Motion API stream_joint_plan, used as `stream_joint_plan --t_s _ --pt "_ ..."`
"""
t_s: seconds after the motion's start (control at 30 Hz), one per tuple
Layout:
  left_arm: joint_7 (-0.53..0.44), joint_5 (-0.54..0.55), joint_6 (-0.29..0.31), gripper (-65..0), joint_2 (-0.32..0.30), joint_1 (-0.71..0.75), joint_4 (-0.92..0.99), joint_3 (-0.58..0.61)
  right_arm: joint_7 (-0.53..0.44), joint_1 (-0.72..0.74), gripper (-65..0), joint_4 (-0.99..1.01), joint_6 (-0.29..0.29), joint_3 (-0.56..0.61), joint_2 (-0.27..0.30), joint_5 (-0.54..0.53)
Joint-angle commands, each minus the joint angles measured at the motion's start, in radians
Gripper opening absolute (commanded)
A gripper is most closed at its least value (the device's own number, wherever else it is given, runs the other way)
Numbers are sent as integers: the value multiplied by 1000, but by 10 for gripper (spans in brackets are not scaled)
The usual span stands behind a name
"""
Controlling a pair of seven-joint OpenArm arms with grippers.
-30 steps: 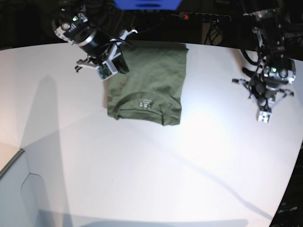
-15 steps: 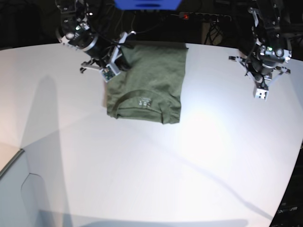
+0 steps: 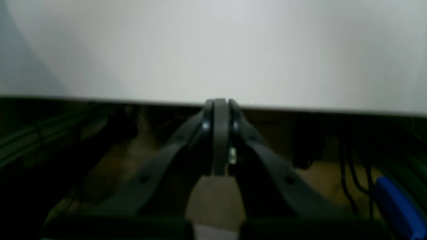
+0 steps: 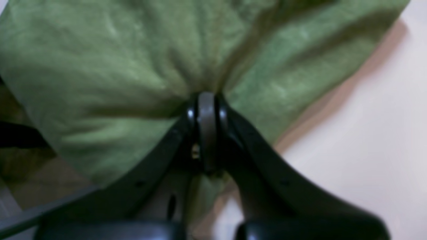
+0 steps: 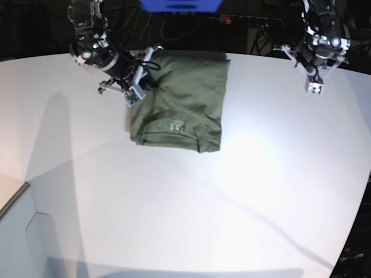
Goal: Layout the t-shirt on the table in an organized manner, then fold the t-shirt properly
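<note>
The olive-green t-shirt [image 5: 182, 101] lies folded into a compact rectangle near the far edge of the white table [image 5: 191, 202], collar and neck label facing the near side. In the right wrist view my right gripper [image 4: 206, 98] is shut at the shirt's far-left edge. The t-shirt fabric [image 4: 133, 60] puckers toward its tips, as if pinched. That arm [image 5: 107, 55] reaches in from the far left. My left gripper [image 3: 220, 101] is shut with nothing in it. It hangs over the far right table edge [image 3: 300, 108], well away from the shirt.
Behind the table's far edge it is dark, with cables and a power strip [image 5: 249, 20] showing a red light. A blue object [image 5: 181, 4] sits at the top centre. A grey panel [image 5: 23, 231] occupies the near left corner.
My left arm has pulled back toward the table's far right edge. The right arm has lowered, with its tips still at the shirt's far-left edge.
</note>
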State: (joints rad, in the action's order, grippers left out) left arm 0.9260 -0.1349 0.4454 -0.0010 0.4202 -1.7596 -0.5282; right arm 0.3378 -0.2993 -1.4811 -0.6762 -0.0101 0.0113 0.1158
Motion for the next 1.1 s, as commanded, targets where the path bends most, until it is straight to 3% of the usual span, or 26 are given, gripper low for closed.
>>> stream_joint_plan --t_s 0.0,0.47,0.67,0.87,1.07 --pt "-9 1 -4 -650 -6 7 -15 -2 -18 7 -650 -16 -22 0 2 -11" --pt "-9 1 -4 -650 -4 7 -15 4 -15 67 -650 13 -22 -1 11 -11" --pt "-8 1 -4 -650 -4 -7 -16 6 -15 78 -650 12 -22 -61 5 -11" --pt "-8 1 -4 -650 -4 3 -21 3 -19 19 -650 -148 -22 -66 3 -17" --pt "1 1 -4 -650 14 29 -64 0 -13 -102 -650 -376 -22 -67 -34 -14"
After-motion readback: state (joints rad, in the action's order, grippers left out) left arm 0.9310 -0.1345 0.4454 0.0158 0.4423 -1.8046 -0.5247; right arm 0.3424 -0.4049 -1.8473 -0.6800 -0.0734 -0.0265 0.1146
